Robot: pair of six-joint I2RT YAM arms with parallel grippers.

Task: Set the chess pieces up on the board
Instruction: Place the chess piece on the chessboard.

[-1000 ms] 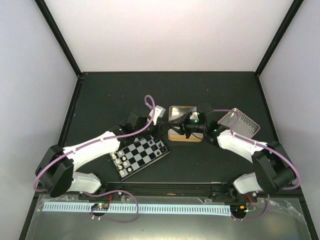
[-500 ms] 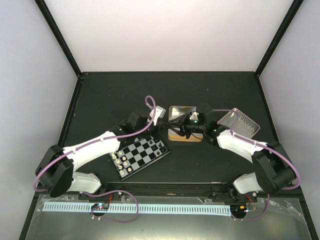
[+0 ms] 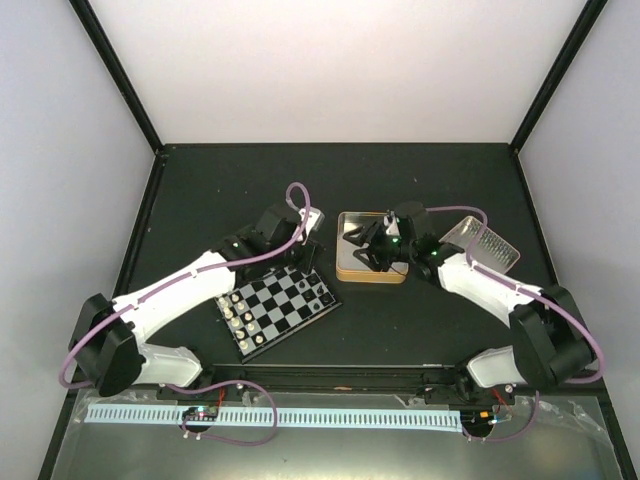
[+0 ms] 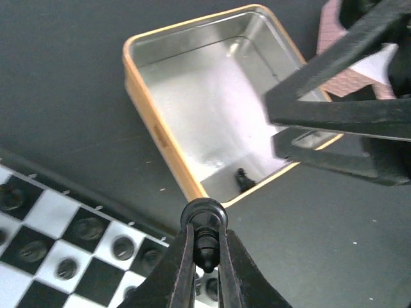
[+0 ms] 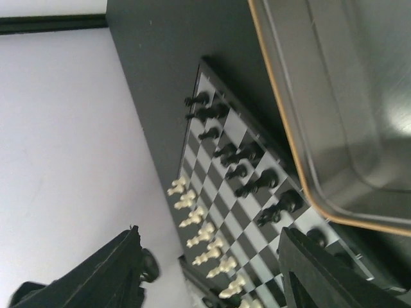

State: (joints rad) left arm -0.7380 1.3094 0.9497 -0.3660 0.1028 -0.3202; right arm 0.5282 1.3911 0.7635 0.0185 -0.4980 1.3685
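One tiny glossy black chess piece (image 4: 205, 242) with a rounded knob is pinched tight in the left gripper (image 4: 203, 221), over the edge of the flat checkered board (image 4: 48, 208), whose black and pale squares lie below-left of it. Just beyond that gripper, a shiny rectangular metal tin (image 4: 154, 131) with a gold rim holds another black piece (image 4: 241, 180) on the matte dark desk (image 4: 77, 70). The right gripper (image 3: 366, 245) hangs over the tin, jaws spread wide.
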